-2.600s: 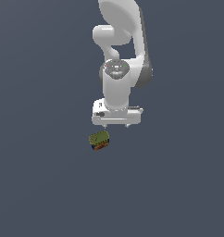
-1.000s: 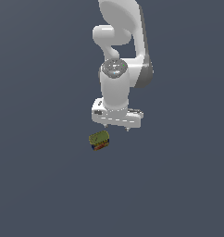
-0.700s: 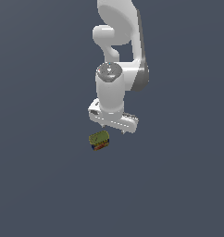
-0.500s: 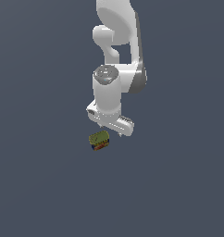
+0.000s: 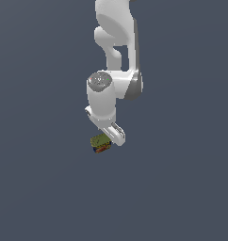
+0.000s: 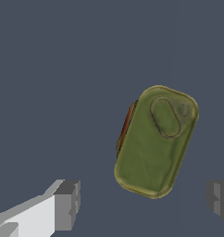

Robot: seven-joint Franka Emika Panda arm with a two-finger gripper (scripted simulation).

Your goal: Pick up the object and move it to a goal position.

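**Over the can, jaws apart**

My gripper (image 6: 141, 201) hangs just above the olive-green can (image 5: 101, 142), fingers (image 6: 66, 205) spread wide and holding nothing. The can (image 6: 155, 141) lies on the dark grey floor (image 5: 182, 188) with its flat oblong top facing me (red label edge showing along one side), untouched between my fingertips' line.

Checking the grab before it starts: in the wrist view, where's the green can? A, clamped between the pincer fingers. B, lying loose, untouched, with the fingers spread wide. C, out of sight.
B: the green can lies apart from both fingers of the open pincer.
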